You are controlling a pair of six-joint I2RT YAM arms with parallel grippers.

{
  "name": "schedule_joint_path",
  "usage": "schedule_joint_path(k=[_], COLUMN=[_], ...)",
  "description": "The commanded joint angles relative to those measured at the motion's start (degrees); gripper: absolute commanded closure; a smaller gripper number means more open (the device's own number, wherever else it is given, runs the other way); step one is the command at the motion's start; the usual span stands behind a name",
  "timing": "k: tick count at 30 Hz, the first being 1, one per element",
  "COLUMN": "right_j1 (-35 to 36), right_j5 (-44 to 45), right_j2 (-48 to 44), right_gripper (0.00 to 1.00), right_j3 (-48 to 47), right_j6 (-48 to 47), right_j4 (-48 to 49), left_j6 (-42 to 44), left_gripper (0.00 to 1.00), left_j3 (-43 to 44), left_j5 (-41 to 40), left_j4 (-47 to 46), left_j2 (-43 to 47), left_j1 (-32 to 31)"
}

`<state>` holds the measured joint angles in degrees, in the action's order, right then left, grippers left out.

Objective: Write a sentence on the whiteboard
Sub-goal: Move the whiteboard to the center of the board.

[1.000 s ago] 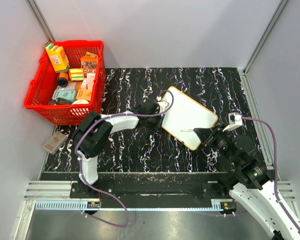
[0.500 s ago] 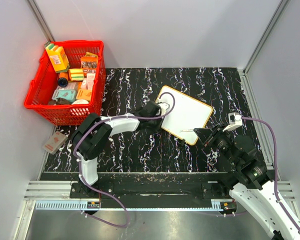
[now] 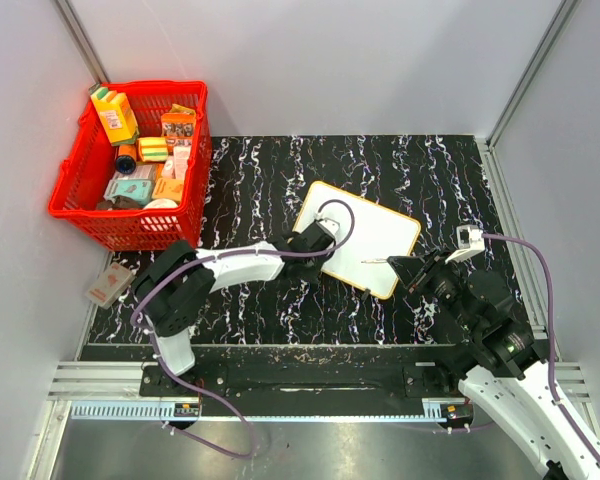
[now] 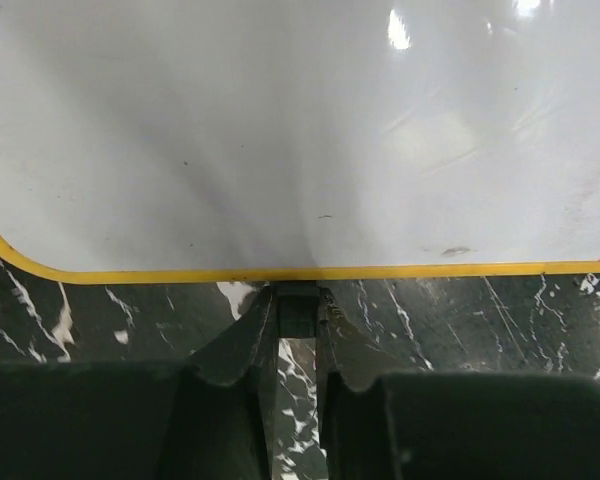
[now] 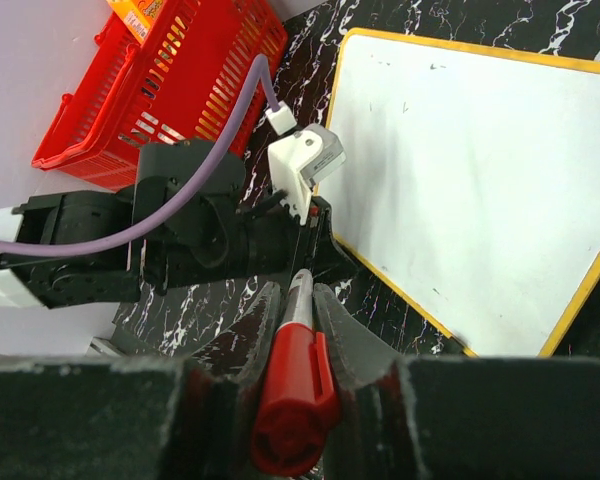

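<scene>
The whiteboard (image 3: 370, 232) lies tilted on the black marbled table, with a white face and a yellow rim. No sentence shows on it, only faint specks. My left gripper (image 3: 318, 247) is at the board's left edge. In the left wrist view its jaws (image 4: 298, 295) are shut on a small black tab at the yellow rim of the whiteboard (image 4: 300, 140). My right gripper (image 3: 405, 268) hovers by the board's near right corner. In the right wrist view, the right gripper (image 5: 298, 290) is shut on a red-capped marker (image 5: 292, 390). The marker's tip points toward the left gripper (image 5: 315, 215) and the whiteboard (image 5: 480, 180).
A red basket (image 3: 75, 205) holding several packages stands at the far left. A small flat packet (image 3: 110, 283) lies on the left edge of the table below it. Grey walls close in the table (image 3: 260, 170) on three sides.
The left gripper has closed on the black tab at the whiteboard's edge and pulled it leftward, turning the board counter-clockwise. The right arm and marker have stayed put.
</scene>
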<state>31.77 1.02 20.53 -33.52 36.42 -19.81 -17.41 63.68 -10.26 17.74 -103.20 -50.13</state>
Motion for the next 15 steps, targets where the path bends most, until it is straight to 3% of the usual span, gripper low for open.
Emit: schedule_joint_path(k=[1, 7, 15], right_j1=[0.22, 0.22, 0.22], right_j5=[1.09, 1.44, 1.62], right_j2=[0.03, -0.41, -1.20], right_gripper=[1.00, 1.00, 1.00], right_j3=[-0.76, -0.41, -0.14], right_j6=[-0.39, -0.39, -0.48], right_j4=[0.92, 0.92, 0.83], left_j6=[-10.43, -20.80, -29.34], left_gripper=[1.00, 1.00, 1.00], left_j3=[-1.54, -2.95, 2.32], left_j5=[-6.43, -8.81, -11.01], left_j4=[4.59, 6.87, 13.73], left_j2=[3.70, 3.45, -1.30], left_j1=[-2.42, -6.03, -10.25])
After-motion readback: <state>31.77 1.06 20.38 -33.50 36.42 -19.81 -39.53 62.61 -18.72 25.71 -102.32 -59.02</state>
